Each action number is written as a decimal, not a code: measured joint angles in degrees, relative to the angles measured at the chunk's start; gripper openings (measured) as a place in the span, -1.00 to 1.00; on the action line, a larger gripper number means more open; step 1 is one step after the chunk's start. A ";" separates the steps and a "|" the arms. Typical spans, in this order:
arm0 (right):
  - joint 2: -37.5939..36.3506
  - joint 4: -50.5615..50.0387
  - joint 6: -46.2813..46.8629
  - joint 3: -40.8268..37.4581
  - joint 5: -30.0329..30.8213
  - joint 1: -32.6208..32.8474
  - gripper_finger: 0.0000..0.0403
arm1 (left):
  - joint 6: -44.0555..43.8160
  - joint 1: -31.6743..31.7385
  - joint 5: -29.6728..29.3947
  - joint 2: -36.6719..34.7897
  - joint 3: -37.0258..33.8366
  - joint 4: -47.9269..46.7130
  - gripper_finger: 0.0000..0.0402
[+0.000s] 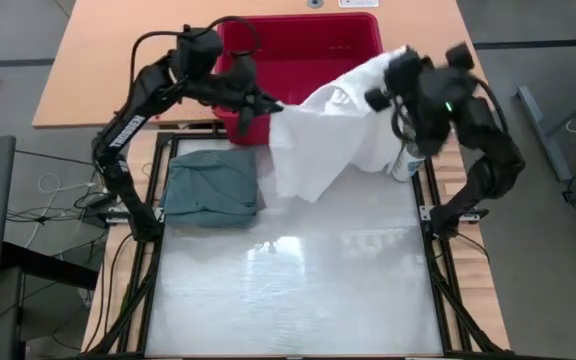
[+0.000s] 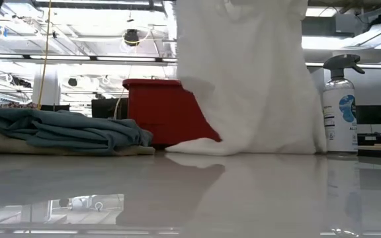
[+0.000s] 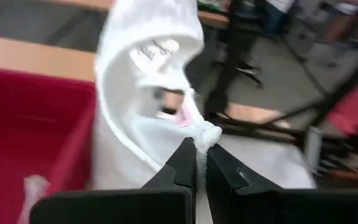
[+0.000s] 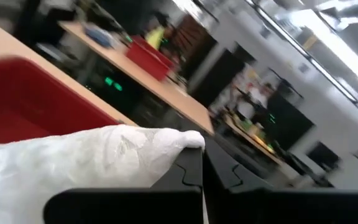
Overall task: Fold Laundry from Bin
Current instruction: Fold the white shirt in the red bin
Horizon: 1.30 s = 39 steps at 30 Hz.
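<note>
Glossy table top (image 2: 177, 198) fills low-view foreground, bare up front. Behind it, white garment (image 2: 250, 79) hangs as a curtain; bottom hem touching/pooling on table, top out of frame.

Key relation: white garment strung between both grippers, held aloft at table's far edge, just in front of red bin (image 1: 303, 50). Left gripper (image 1: 271, 103) pressed together on one bunched corner; wrist cam confirms fingers (image 3: 182, 165) pinching a wad of cloth. Right gripper (image 1: 380, 97) likewise clamped on other top corner; wrist cam has cloth (image 4: 92, 155) running straight into its closed tips. Span between grips runs left–right, right end a bit farther back + higher-looking. Cloth drapes down and toward near side, low point near table's far-centre. Judgement: lay-down needs both arms to carry fwd together over open centre; neither arm clearly nearer, each owns a corner. Slack in middle, may land wrinkled.

Other laundry: teal-green garment (image 1: 211, 183) already folded at far-left of table, just beside white hem; low view shows it sitting on a beige layer (image 2: 18, 142). Bin looks mostly emptied; small pale scrap seen inside via left wrist, can't ID.

Spray bottle (image 2: 339, 109) stands upright at far-right, just beside hanging cloth; snag risk.

Writing: bottle has blue/white label, text too small to read. Faint grey print on white garment (image 1: 336, 97), illegible. No brand readable on bin.
</note>
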 joint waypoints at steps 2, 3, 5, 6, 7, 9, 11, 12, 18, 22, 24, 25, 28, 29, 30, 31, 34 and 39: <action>-0.22 -1.76 2.85 0.00 -0.01 4.06 -0.91 | 0.70 0.08 2.55 -0.61 0.02 -3.92 -1.00; -0.21 -2.89 5.05 0.00 0.00 6.04 -0.91 | 1.26 0.08 3.00 -1.08 0.02 -6.76 -1.00; -0.10 -6.52 10.89 -0.02 -0.11 10.63 -0.91 | 2.56 0.00 3.16 -2.06 0.02 -12.60 -1.00; 0.12 -8.79 14.54 -0.19 -0.13 12.82 -0.91 | 3.13 -0.11 3.18 -2.57 0.02 -15.63 -1.00; 0.30 -10.97 18.80 -0.66 -0.11 14.68 -0.91 | 3.45 -0.25 3.14 -3.09 0.04 -18.68 -1.00; 0.87 -17.91 27.87 -1.33 -1.36 18.40 -0.91 | 3.57 -0.76 2.52 -4.06 0.04 -24.95 -1.00; 2.02 -25.62 40.01 -2.04 -5.08 21.76 -0.91 | 3.68 -1.81 1.31 -4.69 0.07 -31.32 -1.00; 2.73 -29.84 46.45 -2.49 -8.77 23.09 -0.91 | 4.00 -2.55 0.64 -4.88 0.06 -34.20 -1.00; 7.38 -39.54 71.87 -9.73 -35.46 26.76 -0.91 | 1.97 -9.41 2.70 -7.21 -3.05 -33.79 -1.00; 12.26 -37.17 75.89 -13.53 -49.77 28.84 -0.91 | -1.91 -15.23 3.35 -7.13 -5.20 -34.41 -1.00; 14.96 -36.88 77.68 -13.86 -55.13 29.82 -0.91 | -2.91 -18.75 3.22 -6.93 -7.00 -34.30 -1.00; 16.26 -35.95 77.77 -13.84 -57.64 30.00 -0.91 | -3.19 -20.49 3.24 -6.97 -8.17 -34.37 -1.00; 19.60 -30.46 74.97 -13.84 -64.86 30.65 -0.91 | -3.41 -25.52 3.36 -7.23 -13.27 -34.41 -1.00; 20.48 -28.28 73.42 -13.84 -66.97 30.76 -0.91 | -4.12 -27.05 3.31 -7.17 -15.40 -34.33 -1.00; 21.09 -26.39 71.86 -13.84 -68.79 30.83 -0.91 | -5.14 -28.63 3.05 -7.06 -17.66 -34.35 -1.00; 21.58 -24.93 70.37 -13.84 -70.50 30.83 -0.91 | -6.48 -30.19 2.46 -7.00 -20.08 -34.31 -1.00; 21.72 -22.79 66.46 -13.84 -73.31 31.36 -0.90 | -10.75 -34.29 0.61 -7.03 -27.89 -34.37 -1.00; 19.96 -23.87 63.70 -13.81 -73.64 31.57 -0.77 | -19.50 -39.54 -4.26 -7.02 -41.48 -32.60 -1.00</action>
